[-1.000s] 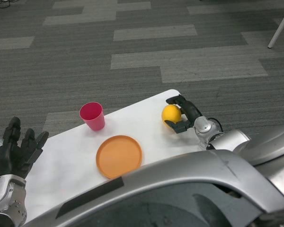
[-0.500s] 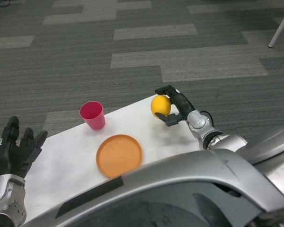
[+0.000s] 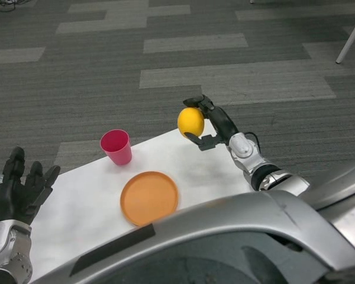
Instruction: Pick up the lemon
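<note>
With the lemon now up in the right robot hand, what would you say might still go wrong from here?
1. The right robot hand holds the lemon between its fingers and thumb, but the round fruit might slip out.
2. The lemon hangs near the table's far edge; if dropped, it would likely roll onto the floor.
3. A fall inward could knock over the pink cup or hit the orange plate.

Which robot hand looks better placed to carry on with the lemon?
The right robot hand: it already grips the lemon, raised above the table. The left robot hand waits open at the table's left side.
</note>
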